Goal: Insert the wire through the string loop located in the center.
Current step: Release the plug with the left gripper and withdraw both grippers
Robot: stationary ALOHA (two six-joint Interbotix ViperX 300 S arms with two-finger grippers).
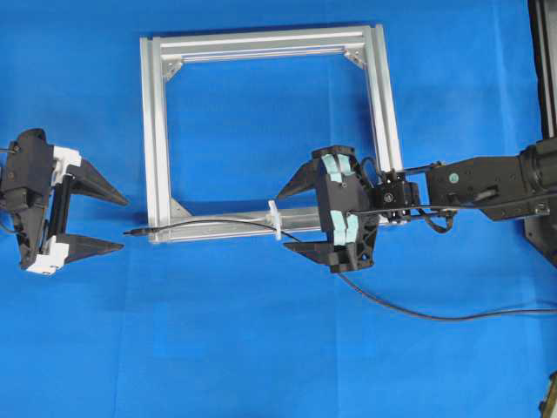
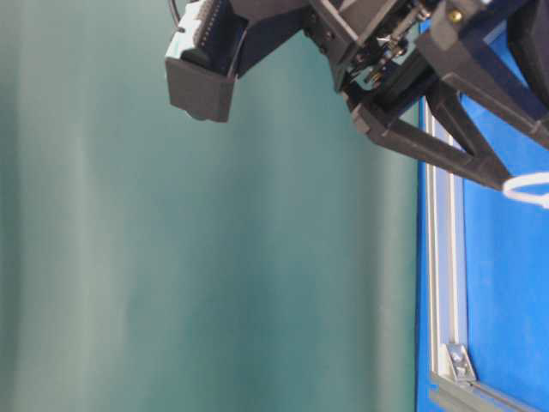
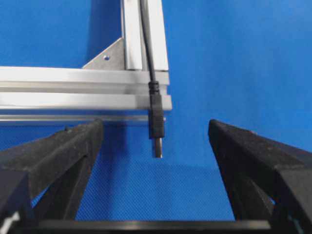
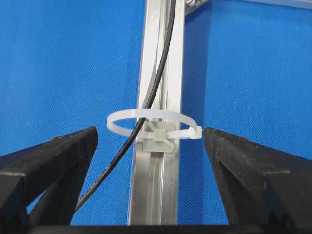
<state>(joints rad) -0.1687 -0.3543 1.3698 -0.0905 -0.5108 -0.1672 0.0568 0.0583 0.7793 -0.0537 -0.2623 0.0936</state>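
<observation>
The wire (image 1: 209,224) is a thin black cable lying along the near rail of the silver frame (image 1: 154,131). It passes through the white string loop (image 1: 275,219) at the middle of that rail. Its plug tip (image 1: 132,233) pokes out past the frame's left corner. My left gripper (image 1: 120,224) stands open just left of the plug, which sits untouched between the fingers in the left wrist view (image 3: 157,139). My right gripper (image 1: 287,219) is open on either side of the loop (image 4: 158,134), with the wire (image 4: 114,161) running through the loop and free of both fingers.
The wire's slack trails off the right edge of the blue mat (image 1: 452,315). The right arm (image 1: 487,183) reaches in from the right over the frame's corner. The table-level view shows the frame rail (image 2: 442,257), the loop (image 2: 527,189) and the right gripper above them.
</observation>
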